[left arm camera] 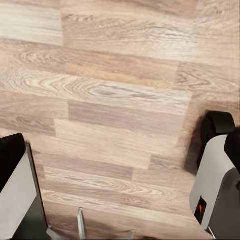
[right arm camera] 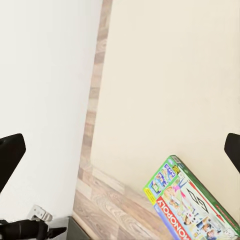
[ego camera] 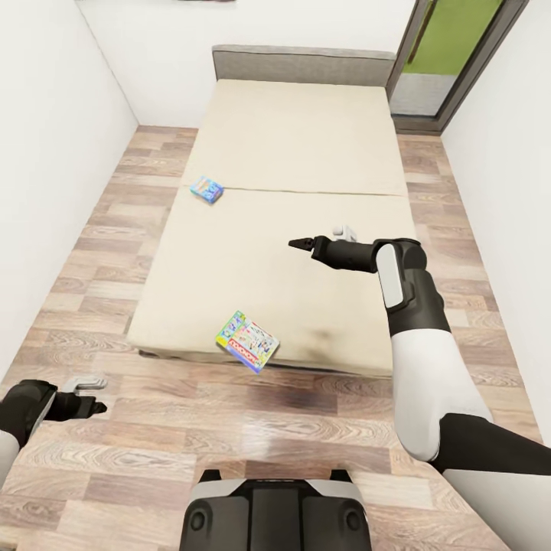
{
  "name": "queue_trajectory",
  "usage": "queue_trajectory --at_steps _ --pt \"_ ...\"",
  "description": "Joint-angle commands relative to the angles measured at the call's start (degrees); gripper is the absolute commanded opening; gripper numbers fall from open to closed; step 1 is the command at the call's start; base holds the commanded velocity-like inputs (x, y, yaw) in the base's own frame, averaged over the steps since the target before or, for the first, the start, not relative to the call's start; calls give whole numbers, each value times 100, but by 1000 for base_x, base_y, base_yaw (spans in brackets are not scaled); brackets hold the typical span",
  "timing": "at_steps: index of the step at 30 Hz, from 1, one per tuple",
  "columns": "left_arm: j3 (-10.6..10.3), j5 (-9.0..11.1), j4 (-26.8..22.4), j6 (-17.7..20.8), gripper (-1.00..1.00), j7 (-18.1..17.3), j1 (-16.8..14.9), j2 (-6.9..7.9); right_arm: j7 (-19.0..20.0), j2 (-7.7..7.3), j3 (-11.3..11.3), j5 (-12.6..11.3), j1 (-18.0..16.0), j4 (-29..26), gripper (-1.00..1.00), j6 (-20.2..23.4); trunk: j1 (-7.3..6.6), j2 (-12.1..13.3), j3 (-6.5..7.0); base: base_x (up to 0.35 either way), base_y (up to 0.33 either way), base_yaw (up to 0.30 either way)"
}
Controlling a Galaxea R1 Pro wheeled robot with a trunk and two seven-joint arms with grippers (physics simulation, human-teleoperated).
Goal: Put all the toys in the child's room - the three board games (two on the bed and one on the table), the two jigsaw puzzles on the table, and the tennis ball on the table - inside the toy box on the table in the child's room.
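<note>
Monopoly box [ego camera: 247, 341] on bed [ego camera: 306, 145], near right gripper [ego camera: 294, 244] (seemingly open).

Matt beige cloth covers the bed [ego camera: 306, 153]; the floor [ego camera: 99, 252] is smooth, grainy wood planks.

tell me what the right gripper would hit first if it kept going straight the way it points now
Probably nothing on the bed: the right gripper points leftward over the bare mattress, passing between the small blue box and the Monopoly box. Past the bed edge it would likely meet the white wall, though its height and tilt are hard to judge.
</note>
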Motion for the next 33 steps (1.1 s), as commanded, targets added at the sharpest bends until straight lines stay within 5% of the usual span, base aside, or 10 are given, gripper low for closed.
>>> queue_trajectory --at_steps 1,15,24,33 --pt "46 -54 318 -276 100 157 -3 -5 26 5 -25 17 15 -2 100 33 4 -9 3 0 0 0" --pt "53 -28 2244 -2313 100 1965 90 -149 26 -124 -11 30 59 -28 100 33 4 -9 135 0 0 0" --pt "58 -10 2548 -3559 100 3108 1087 -696 26 -202 -17 32 319 -105 100 33 4 -9 220 0 0 0" --pt "63 -14 2579 -4033 100 3544 1855 -1183 18 -389 0 36 769 -760 100 33 4 -9 306 0 0 0"
